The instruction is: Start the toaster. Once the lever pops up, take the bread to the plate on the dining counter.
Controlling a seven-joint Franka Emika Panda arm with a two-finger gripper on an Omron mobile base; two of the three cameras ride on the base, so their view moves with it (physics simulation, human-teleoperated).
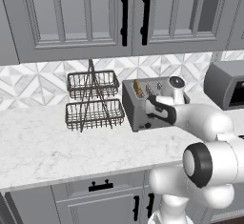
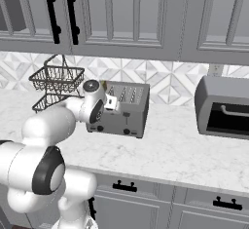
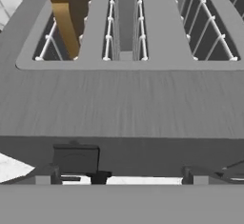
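Wide-open pincer [image 2: 113, 103] hangs just over the toaster's [image 1: 143, 108] near front edge, above the lever [image 3: 75, 158], likely to press it; bread [image 3: 66, 13] sits in the leftmost slot.

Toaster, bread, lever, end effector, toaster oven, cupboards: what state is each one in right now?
Toaster: upright on the counter, one slot filled.
Bread: standing in the toaster's end slot, top sticking out.
Lever: just ahead of the fingertips, position unclear.
End effector: open, holding nothing.
Toaster oven: door shut.
Cupboards: doors shut.
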